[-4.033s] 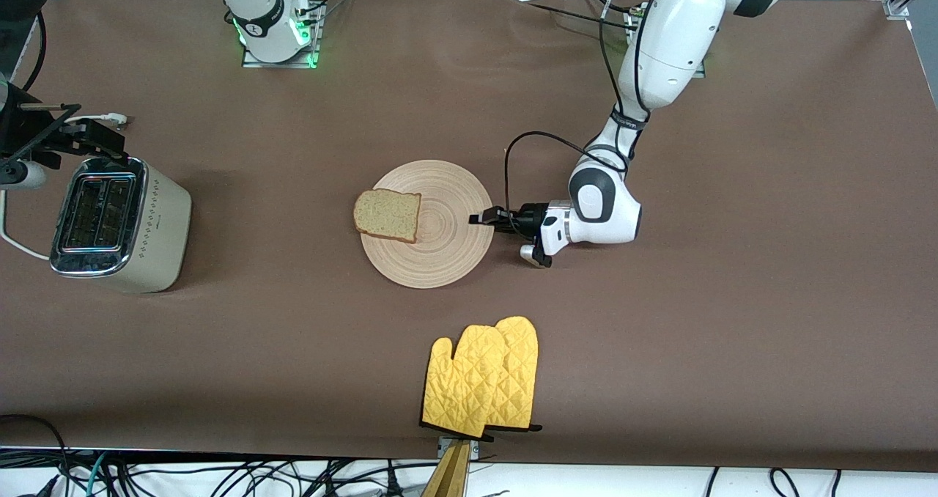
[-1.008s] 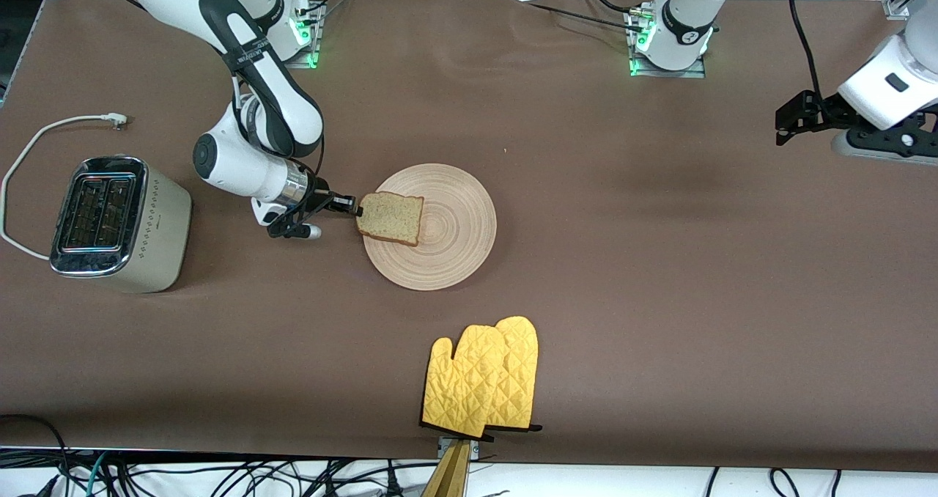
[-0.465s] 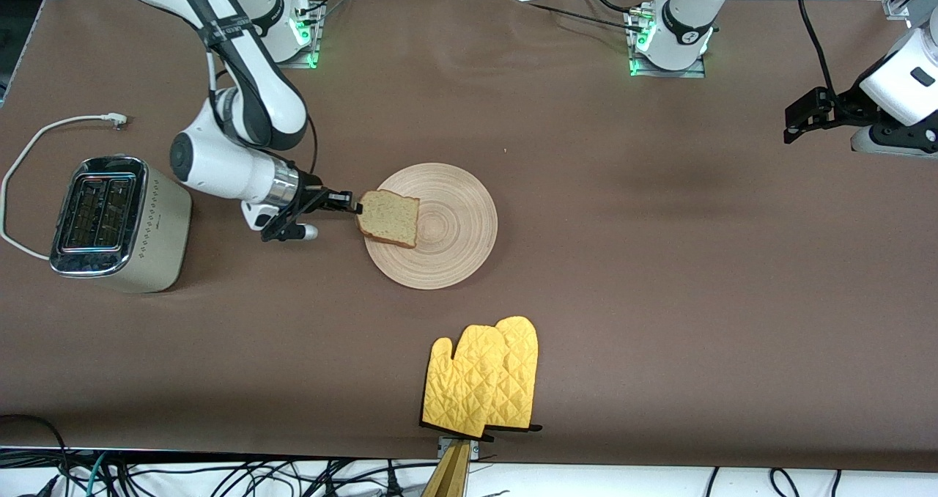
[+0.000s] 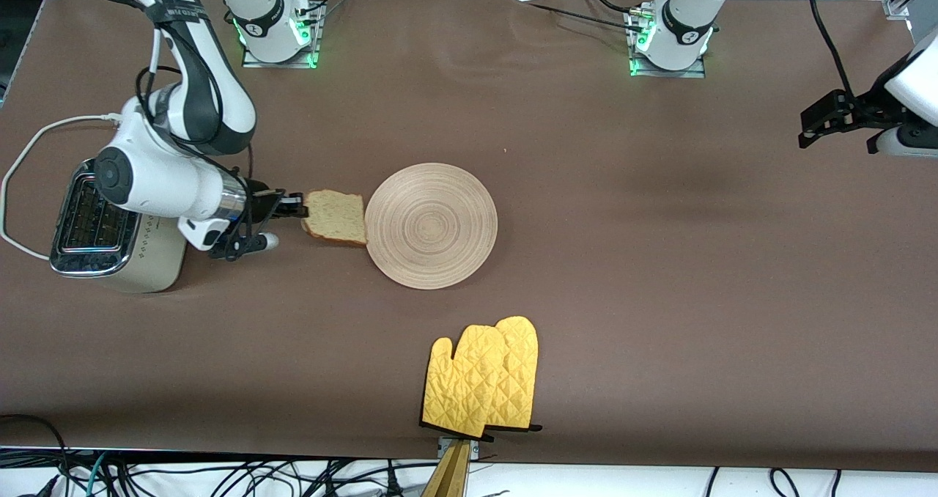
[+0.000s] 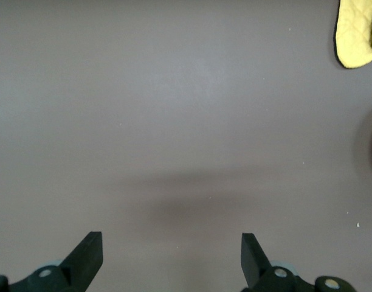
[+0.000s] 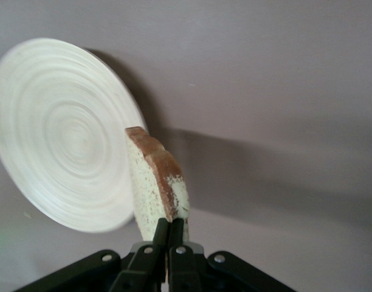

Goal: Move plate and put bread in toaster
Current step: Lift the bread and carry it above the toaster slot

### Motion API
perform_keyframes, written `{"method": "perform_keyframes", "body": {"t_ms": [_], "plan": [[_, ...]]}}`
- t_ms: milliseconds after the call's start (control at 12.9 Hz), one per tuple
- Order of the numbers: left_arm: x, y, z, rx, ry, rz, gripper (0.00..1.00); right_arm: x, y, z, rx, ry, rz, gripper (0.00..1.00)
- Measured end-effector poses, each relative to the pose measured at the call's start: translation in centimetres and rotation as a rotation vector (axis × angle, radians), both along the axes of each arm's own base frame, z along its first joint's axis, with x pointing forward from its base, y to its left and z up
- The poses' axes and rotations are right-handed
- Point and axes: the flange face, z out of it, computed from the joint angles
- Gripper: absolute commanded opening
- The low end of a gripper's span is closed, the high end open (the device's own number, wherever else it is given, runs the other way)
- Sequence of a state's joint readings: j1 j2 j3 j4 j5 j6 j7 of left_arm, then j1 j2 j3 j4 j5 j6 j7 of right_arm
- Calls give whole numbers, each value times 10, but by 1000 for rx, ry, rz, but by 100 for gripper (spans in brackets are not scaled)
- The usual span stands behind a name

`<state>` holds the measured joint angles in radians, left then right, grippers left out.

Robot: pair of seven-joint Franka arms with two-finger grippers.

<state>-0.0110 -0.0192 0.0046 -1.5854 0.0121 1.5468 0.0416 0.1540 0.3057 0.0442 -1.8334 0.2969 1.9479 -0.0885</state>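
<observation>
My right gripper (image 4: 296,205) is shut on one edge of the bread (image 4: 335,217), a light brown slice with a darker crust, and holds it in the air between the toaster (image 4: 117,224) and the plate (image 4: 431,224). In the right wrist view the bread (image 6: 154,182) sticks out from the closed fingers (image 6: 171,234) with the pale ringed plate (image 6: 58,134) beside it. The plate is bare. The cream toaster with its chrome top stands at the right arm's end, partly hidden by the right arm. My left gripper (image 4: 810,126) is open and empty, raised over the left arm's end of the table.
A pair of yellow oven mitts (image 4: 484,377) lies near the table's front edge, nearer to the front camera than the plate; one mitt shows in the left wrist view (image 5: 356,30). The toaster's white cord (image 4: 29,152) loops beside it.
My right gripper has lifted the bread off the plate and carried it toward the toaster. The left arm has moved far outward and up. The plate has not moved.
</observation>
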Motion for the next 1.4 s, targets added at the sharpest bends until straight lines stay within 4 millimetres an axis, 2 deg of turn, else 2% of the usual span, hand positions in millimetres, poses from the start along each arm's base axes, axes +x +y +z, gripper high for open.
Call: {"method": "perform_keyframes", "body": {"t_ms": [155,543,776,931,1008,1163,1396], "plan": [[1,2,2,-11,-4,21,100,9,-18,27,-102,9,40,0],[2,-10,1,-13,-3,7,100,21,-85,105,-463,45,87,0],[4,-10,-2,-13,3,7,100,25,-133,139,-653,44,55,0],[5,-9,-5,-12,8,7,100,26,-157,158,-743,41,25,0],[5,-9,-5,-12,8,8,100,26,-169,163,-780,41,10,0],[5,-9,-4,-13,7,7,100,27,-192,160,-840,59,-9,0],[5,-16,-3,-13,4,-5,100,39,-202,133,-887,76,-2,0]]}}
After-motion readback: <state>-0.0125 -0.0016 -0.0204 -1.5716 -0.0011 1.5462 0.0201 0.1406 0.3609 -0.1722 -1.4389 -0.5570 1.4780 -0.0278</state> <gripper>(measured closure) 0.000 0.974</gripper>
